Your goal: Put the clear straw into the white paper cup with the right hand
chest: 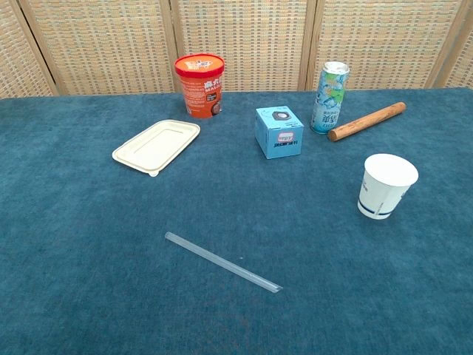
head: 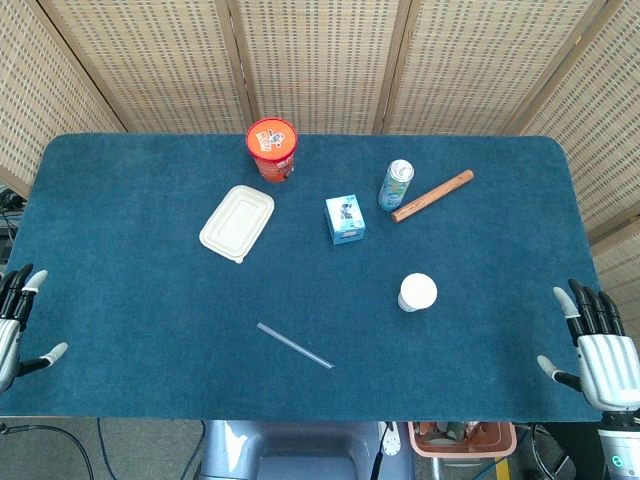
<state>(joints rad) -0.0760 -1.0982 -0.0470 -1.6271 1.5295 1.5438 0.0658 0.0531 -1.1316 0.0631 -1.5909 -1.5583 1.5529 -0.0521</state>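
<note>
The clear straw [head: 294, 345] [chest: 222, 262] lies flat on the blue table, near the front edge and left of centre. A white paper cup [head: 417, 292] [chest: 386, 186] stands upright to the right of it, mouth up and empty. My right hand [head: 603, 353] hovers at the table's right front corner with its fingers spread and nothing in it, well away from both straw and cup. At the left front edge my left hand [head: 14, 325] is also spread and empty. Neither hand shows in the chest view.
At the back stand an orange tub [head: 272, 148], a blue box [head: 345, 219], a drinks can [head: 395, 185] and a wooden rolling pin [head: 432, 195]. A beige food container [head: 237, 222] lid lies at the centre left. The blue table [head: 140, 300] ends near both hands.
</note>
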